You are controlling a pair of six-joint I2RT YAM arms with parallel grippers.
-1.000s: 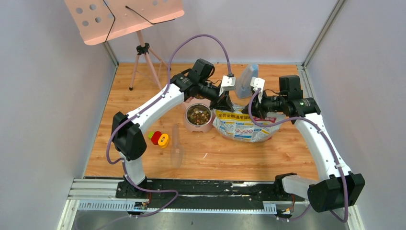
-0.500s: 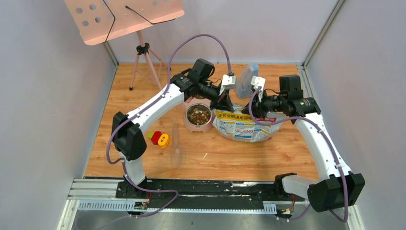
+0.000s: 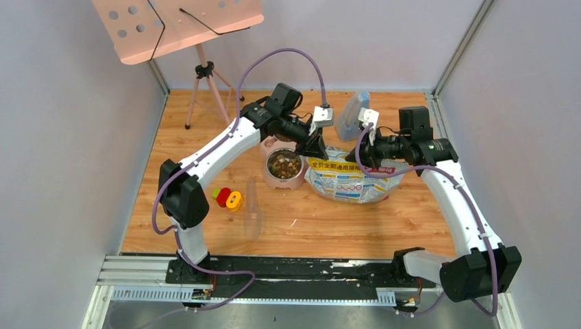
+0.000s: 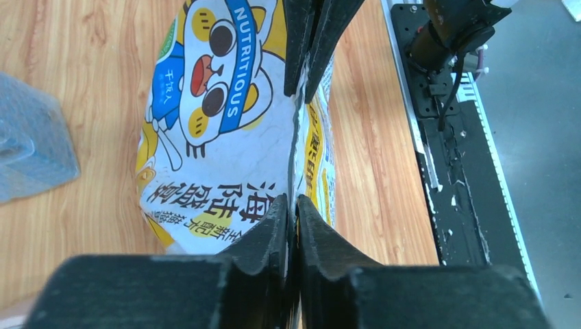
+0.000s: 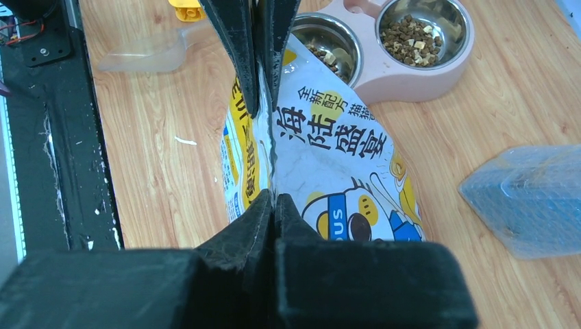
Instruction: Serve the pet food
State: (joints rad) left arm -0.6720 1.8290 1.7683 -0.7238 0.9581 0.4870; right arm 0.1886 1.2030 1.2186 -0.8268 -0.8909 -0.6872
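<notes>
Bag (image 3: 346, 181) top edge clenched by left hand (image 3: 316, 147) and right hand (image 3: 360, 157); pet food (image 3: 283, 164) held in pink bowl (image 3: 293, 183) beside bag

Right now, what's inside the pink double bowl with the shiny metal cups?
Small brown kibble pellets lie in both sides of the pink bowl. The white printed food bag covers part of one side.

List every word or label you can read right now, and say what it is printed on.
"NUTRITIOUS": white capitals on the blue sash of the cartoon on the bag.
"海陆盛宴": large dark characters on the bag's front, both wrist views.
"全新配方": smaller characters beside them, right wrist view.
Fine print on the bag's side and blue patch: too small to read.
Nothing else carries readable text.
</notes>
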